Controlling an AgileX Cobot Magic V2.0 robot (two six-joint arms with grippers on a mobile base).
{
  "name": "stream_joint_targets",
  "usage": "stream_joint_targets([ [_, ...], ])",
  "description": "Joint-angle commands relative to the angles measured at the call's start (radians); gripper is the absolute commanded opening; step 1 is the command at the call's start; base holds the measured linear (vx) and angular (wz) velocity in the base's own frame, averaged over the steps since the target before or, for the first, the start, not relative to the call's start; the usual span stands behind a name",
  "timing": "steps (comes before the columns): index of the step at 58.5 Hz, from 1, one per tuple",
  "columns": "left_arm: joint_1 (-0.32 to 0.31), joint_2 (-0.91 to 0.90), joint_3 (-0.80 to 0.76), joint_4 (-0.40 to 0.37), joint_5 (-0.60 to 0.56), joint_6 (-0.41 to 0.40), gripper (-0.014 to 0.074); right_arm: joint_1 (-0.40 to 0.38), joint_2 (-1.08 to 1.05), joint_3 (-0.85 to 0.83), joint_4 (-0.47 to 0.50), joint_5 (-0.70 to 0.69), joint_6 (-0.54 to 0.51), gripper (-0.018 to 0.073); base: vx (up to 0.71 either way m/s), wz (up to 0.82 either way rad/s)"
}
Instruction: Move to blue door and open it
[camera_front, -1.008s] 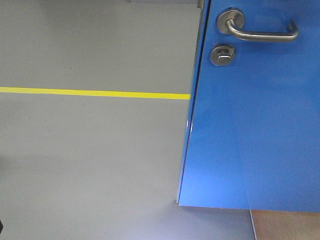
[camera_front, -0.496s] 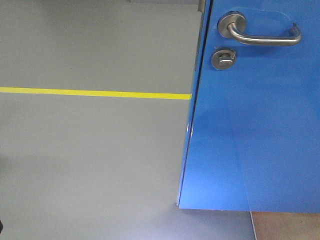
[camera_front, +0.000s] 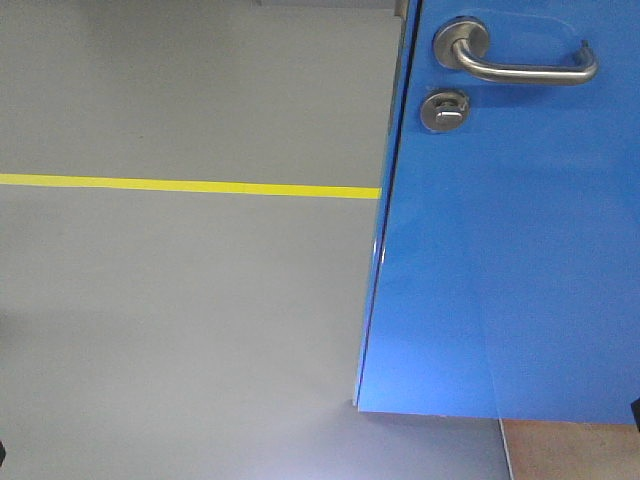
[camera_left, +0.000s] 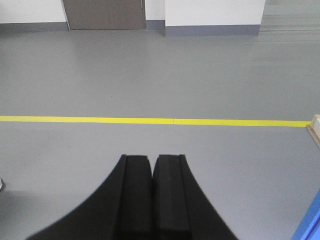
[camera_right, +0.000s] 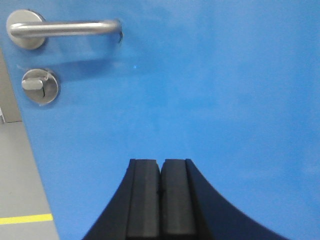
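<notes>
The blue door (camera_front: 500, 260) fills the right half of the front view, standing ajar with its free edge toward the grey floor. Its silver lever handle (camera_front: 520, 62) and round thumb-turn lock (camera_front: 445, 110) sit at the top. In the right wrist view the blue door (camera_right: 200, 100) fills the frame, with the lever handle (camera_right: 65, 28) and lock (camera_right: 40, 86) at upper left. My right gripper (camera_right: 160, 162) is shut and empty, pointing at the bare panel below and right of the handle. My left gripper (camera_left: 151, 157) is shut and empty, pointing over open floor.
A yellow floor line (camera_front: 190, 186) crosses the grey floor left of the door; it also shows in the left wrist view (camera_left: 150, 120). A brown door (camera_left: 105, 14) and white walls stand far beyond. A wooden strip (camera_front: 570, 450) shows under the blue door.
The front view has shifted slightly: the handle and lock moved a little right and down half a second ago, then back. My right gripper does not show in the earlier frames.
</notes>
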Motion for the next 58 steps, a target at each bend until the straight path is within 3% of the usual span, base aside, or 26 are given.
stream_joint_targets([
  [1, -0.004, -0.014, -0.026, -0.003, -0.078, -0.007, 0.0073, -0.002, -0.009, 0.004, 0.024, -0.045, 0.003, 0.0008, 0.00, 0.00],
  [58, -0.004, -0.014, -0.026, -0.003, -0.077, -0.007, 0.0073, -0.002, -0.017, 0.004, 0.030, -0.033, 0.003, 0.0008, 0.00, 0.00],
])
